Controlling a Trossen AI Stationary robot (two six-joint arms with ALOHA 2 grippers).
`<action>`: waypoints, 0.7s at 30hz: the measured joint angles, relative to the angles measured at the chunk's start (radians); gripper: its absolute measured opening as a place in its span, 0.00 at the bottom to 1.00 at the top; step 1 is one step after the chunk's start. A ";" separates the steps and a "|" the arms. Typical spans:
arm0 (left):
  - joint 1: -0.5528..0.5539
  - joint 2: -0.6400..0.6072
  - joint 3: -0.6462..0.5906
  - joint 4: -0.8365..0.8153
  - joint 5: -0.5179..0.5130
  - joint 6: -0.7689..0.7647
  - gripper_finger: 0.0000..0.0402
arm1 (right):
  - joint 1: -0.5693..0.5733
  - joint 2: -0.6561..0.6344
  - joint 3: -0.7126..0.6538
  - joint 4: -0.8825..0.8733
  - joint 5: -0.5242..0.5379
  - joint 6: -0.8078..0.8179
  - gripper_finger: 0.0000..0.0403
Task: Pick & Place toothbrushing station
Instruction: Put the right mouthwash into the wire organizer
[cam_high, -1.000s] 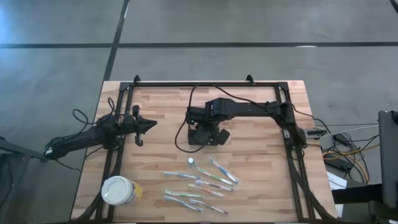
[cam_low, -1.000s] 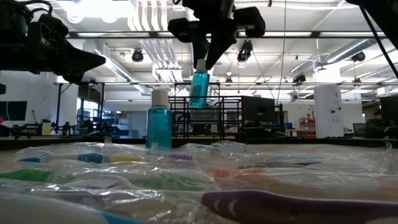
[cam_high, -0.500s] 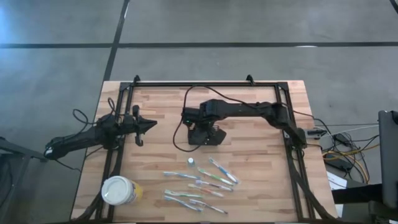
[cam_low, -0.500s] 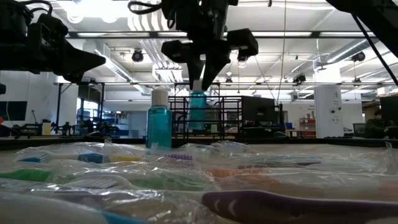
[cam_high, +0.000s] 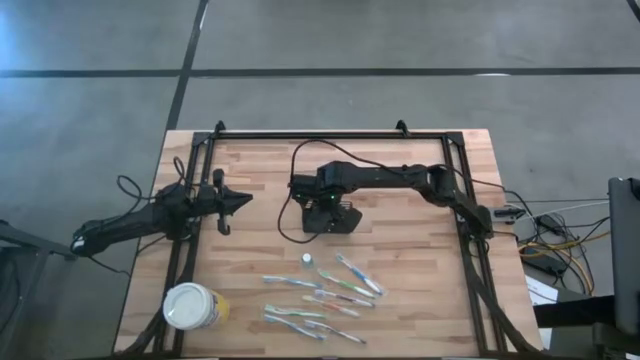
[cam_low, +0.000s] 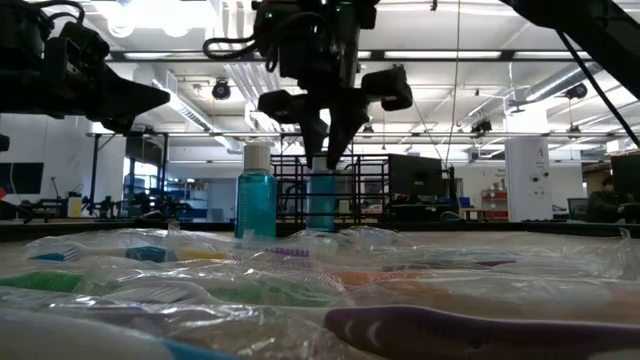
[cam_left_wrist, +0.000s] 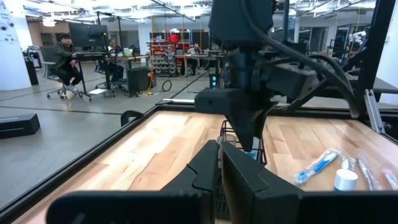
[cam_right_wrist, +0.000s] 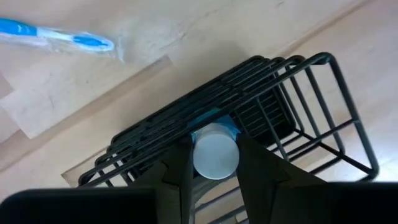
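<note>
Two blue bottles with white caps stand in my low view; one (cam_low: 255, 195) stands free on the table, the other (cam_right_wrist: 214, 152) is grasped at its cap by the right gripper (cam_right_wrist: 213, 163) and sits inside the toothbrushing station (cam_high: 330, 215). This station is a black wire caddy, box-shaped with open mesh walls, near the middle of the pale wooden table (cam_high: 400, 285). I can read no writing on anything. My left gripper (cam_high: 238, 198) waits clenched at the left side, holding nothing. Toothbrushes (cam_high: 345, 280) in clear wrappers lie near the front.
</note>
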 joint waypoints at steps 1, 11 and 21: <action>0.000 0.000 0.000 0.000 0.000 0.001 0.06 | 0.000 -0.001 0.000 0.000 0.000 0.000 0.23; 0.000 0.000 0.000 0.000 0.000 0.001 0.06 | -0.001 -0.001 0.000 0.012 -0.001 0.002 0.30; 0.000 0.000 0.000 0.000 0.000 0.002 0.06 | -0.001 -0.001 0.000 0.030 -0.001 0.006 0.27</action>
